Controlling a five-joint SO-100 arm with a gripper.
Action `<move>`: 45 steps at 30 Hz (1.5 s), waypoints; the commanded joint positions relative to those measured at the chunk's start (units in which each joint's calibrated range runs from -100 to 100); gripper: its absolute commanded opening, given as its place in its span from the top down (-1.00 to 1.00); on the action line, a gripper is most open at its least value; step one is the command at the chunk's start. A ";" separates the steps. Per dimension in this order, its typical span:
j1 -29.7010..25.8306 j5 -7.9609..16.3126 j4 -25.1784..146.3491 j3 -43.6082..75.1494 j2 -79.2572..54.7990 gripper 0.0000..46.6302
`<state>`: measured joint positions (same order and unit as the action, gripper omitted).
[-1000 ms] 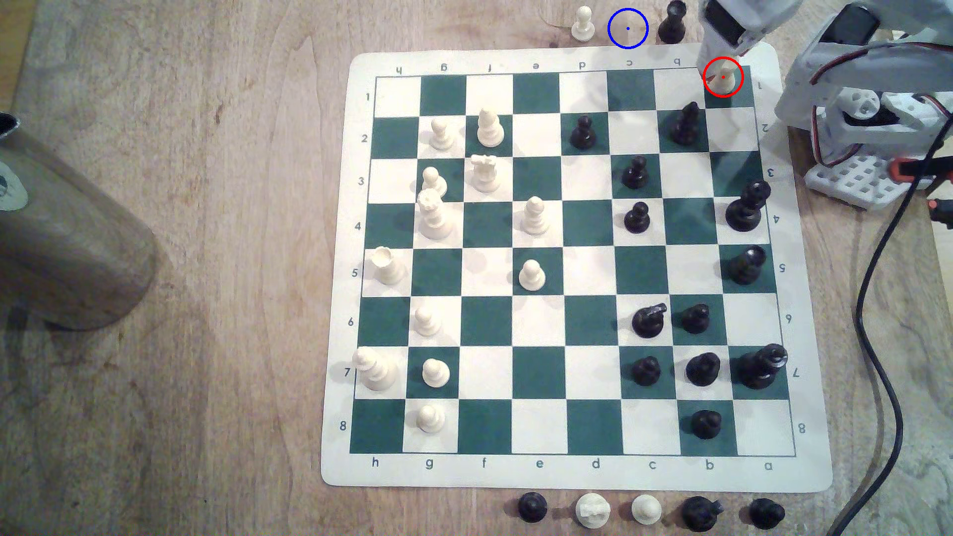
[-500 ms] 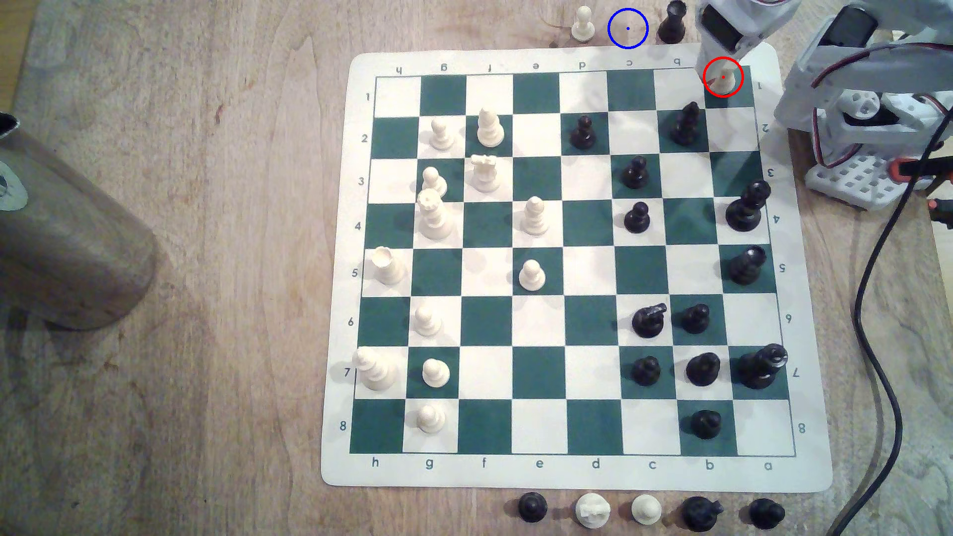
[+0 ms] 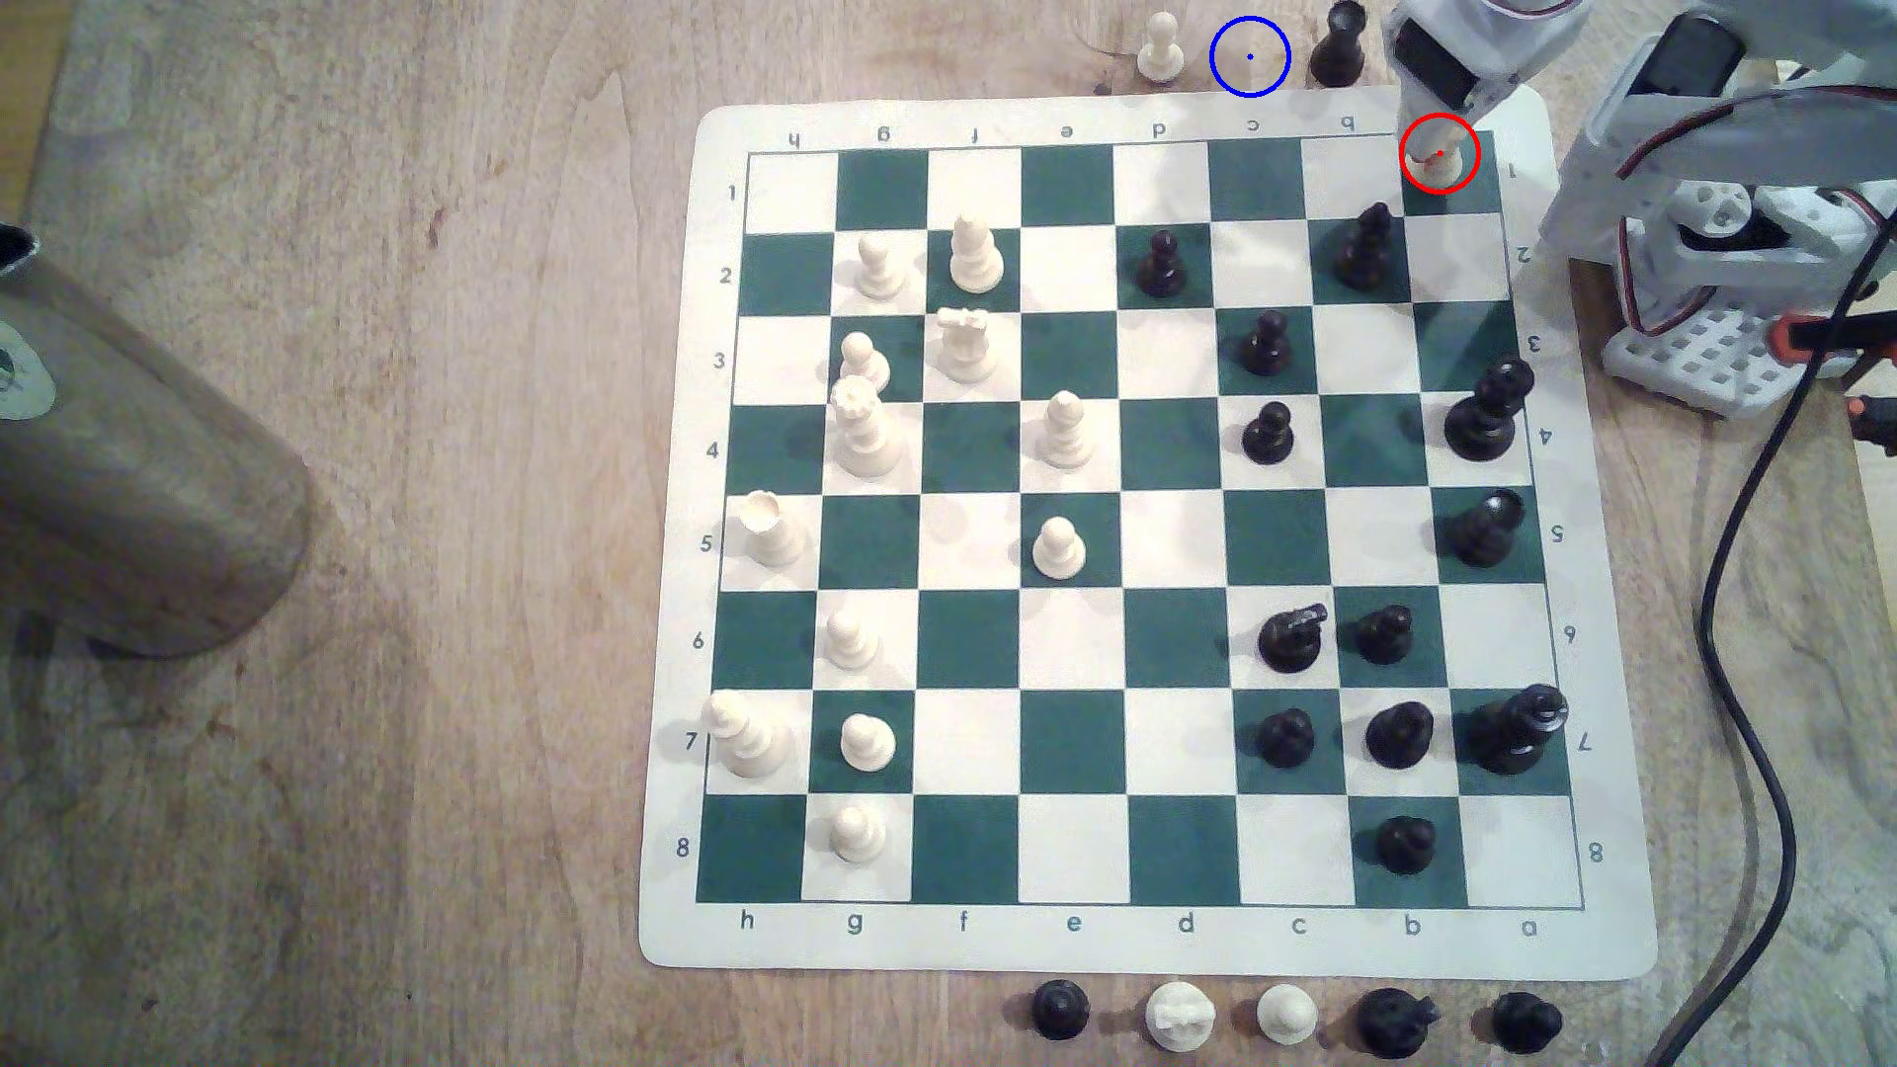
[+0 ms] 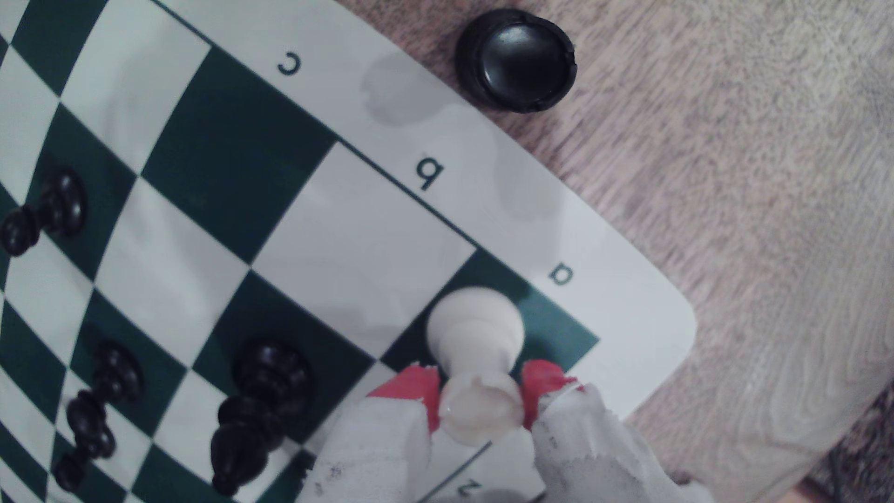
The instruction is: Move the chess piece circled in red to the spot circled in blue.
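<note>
The chess piece circled in red (image 3: pixel 1435 169) is a cream rook on the dark corner square a1, at the exterior view's upper right. My gripper (image 3: pixel 1439 139) comes down on it from above and hides its top there. In the wrist view the rook (image 4: pixel 476 329) stands upright on the green square. My gripper (image 4: pixel 481 389) has its red-padded fingers (image 4: pixel 411 389) pressed against both sides of the rook's flared top. The spot circled in blue (image 3: pixel 1249 56) is bare wood just beyond the board's far edge, to the exterior view's left of the gripper.
A black piece (image 3: pixel 1338 46) and a cream pawn (image 3: pixel 1160 46) flank the blue circle. A black bishop (image 3: pixel 1365 246) stands on b2 close to the rook. The arm's base (image 3: pixel 1725 308) and a black cable (image 3: pixel 1745 616) lie right of the mat (image 3: pixel 667 513).
The gripper has closed on the rook, covering more of its top. The rook stays on a1 and no other piece has moved.
</note>
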<state>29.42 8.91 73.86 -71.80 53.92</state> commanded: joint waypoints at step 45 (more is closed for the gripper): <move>2.37 -2.64 -11.87 36.44 -32.52 0.99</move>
<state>32.74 6.52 64.46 -37.64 21.83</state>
